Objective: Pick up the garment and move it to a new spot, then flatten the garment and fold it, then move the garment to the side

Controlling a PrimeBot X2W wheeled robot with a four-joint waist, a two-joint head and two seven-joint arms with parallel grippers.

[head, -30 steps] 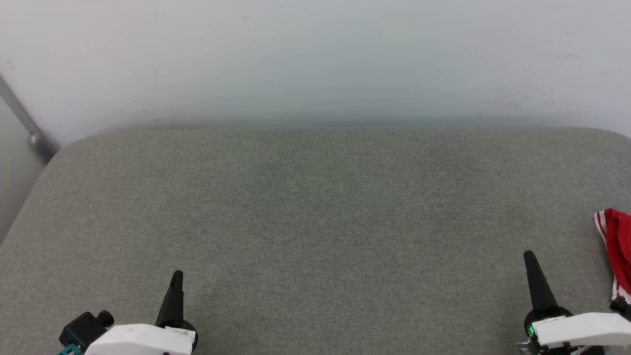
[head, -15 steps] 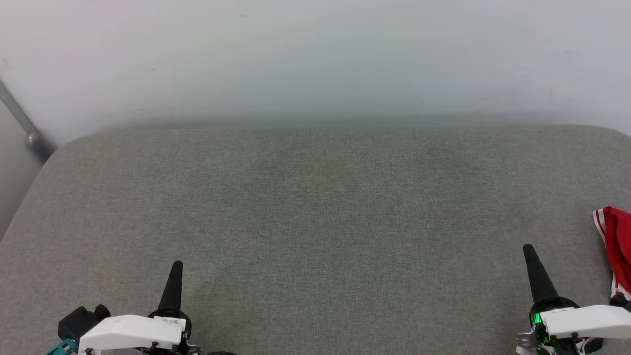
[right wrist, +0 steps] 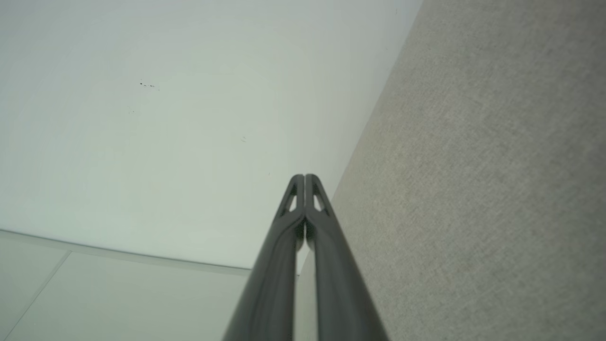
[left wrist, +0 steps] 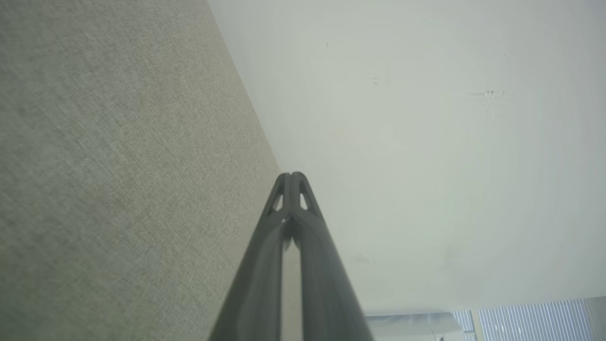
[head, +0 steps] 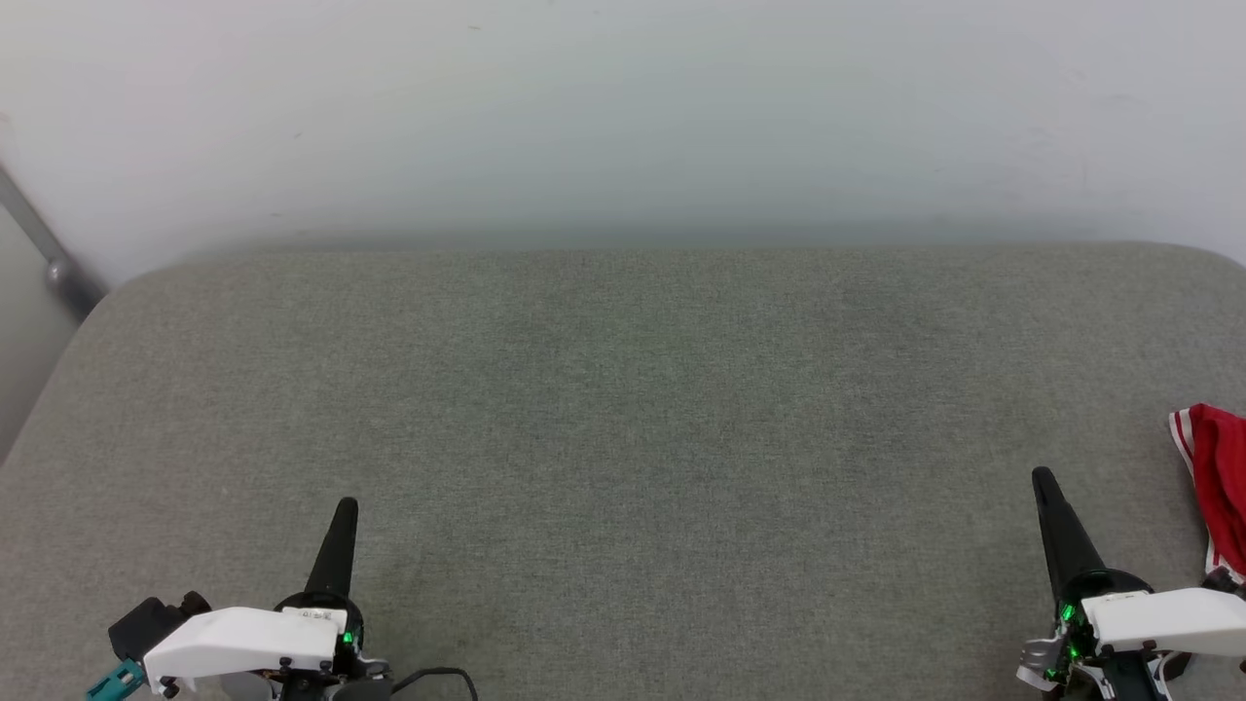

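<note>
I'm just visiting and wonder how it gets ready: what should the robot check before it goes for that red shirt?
1. Left gripper empty: ok, shut on nothing.
2. Right gripper empty: ok, shut on nothing.
3. Red shirt fully in the head view: not ok, cut off at the right edge.
4. Shirt flat or bunched: cannot tell.
5. Grey pad has spreading room: ok.

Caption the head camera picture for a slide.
Left gripper and right gripper, both shut, point across a grey cushion; the red shirt lies at its right edge.
</note>
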